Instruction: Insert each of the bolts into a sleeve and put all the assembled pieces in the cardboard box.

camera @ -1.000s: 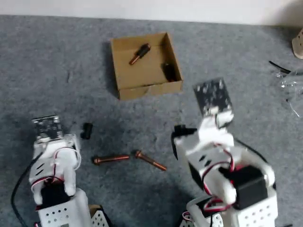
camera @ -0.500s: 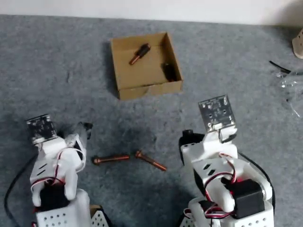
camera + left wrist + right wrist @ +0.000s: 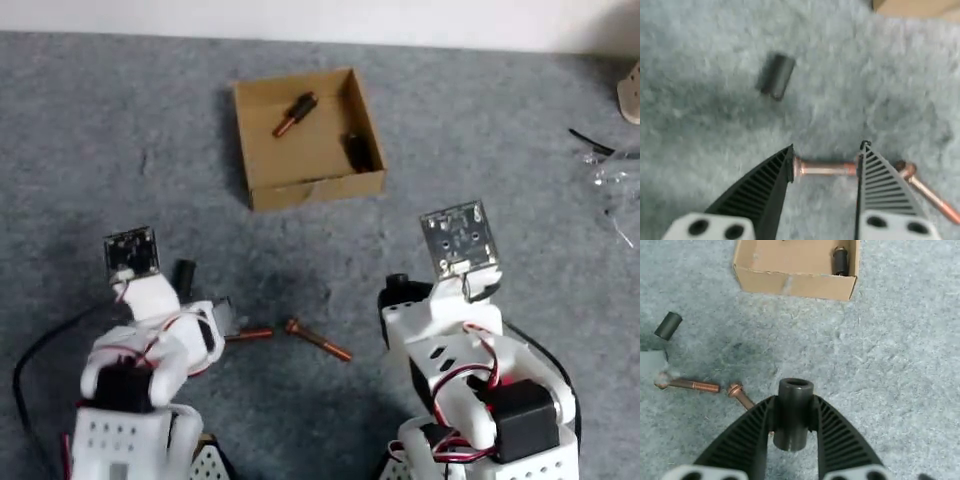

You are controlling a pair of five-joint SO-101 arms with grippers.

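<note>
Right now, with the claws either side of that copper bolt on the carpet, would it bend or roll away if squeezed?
The bolt looks like solid metal, so it probably stays stiff. Its round shaft could roll, though the fuzzy carpet likely checks that. The left gripper straddles it end to end, so it might pivot out.

Left gripper [image 3: 827,149] jaws spread wide, tips down at the grey carpet [image 3: 700,125], one at each end of a copper bolt [image 3: 825,168] lying flat. Second bolt [image 3: 927,192] lies just past one finger, head near the first bolt. Black sleeve [image 3: 776,76] lies well apart, farther out. Cardboard box [image 3: 915,5] corner at frame edge.
</note>
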